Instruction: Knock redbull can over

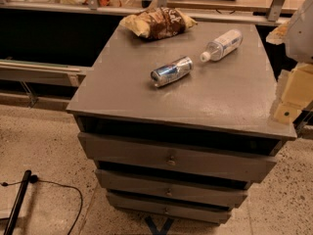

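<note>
The redbull can [171,71], silver and blue, lies on its side near the middle of the grey cabinet top [146,102], one shiny end facing front left. My gripper [291,94] shows at the right edge of the view as pale yellowish blocks, beside the cabinet's right front corner and well to the right of the can, touching nothing.
A clear plastic bottle [222,45] with a white cap lies on its side behind and right of the can. A brown-and-yellow snack bag [157,22] lies at the back edge. The cabinet has drawers [171,158] in front. A black cable [49,190] runs across the speckled floor at lower left.
</note>
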Robot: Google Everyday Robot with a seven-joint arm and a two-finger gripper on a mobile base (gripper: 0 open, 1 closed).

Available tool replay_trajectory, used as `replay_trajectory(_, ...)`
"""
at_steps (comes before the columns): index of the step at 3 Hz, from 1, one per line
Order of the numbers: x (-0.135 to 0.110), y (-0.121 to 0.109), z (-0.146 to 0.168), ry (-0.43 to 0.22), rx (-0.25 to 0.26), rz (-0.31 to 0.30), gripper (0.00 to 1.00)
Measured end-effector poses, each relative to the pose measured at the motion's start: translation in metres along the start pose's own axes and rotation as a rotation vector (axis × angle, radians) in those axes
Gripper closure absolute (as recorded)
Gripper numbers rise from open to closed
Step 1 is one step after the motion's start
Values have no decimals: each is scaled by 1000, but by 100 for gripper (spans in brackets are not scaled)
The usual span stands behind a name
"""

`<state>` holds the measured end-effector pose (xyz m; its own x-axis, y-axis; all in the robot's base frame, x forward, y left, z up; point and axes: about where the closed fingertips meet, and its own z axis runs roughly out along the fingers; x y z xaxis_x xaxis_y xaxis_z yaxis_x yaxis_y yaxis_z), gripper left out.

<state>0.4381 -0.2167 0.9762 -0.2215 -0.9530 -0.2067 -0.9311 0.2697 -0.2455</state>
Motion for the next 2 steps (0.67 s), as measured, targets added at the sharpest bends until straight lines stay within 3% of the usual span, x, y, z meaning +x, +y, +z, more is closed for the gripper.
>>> replay_trajectory(1, 0, 0, 0, 0, 0, 0, 0)
replay_trajectory(2, -11, -4, -2, 0, 21, -38, 0)
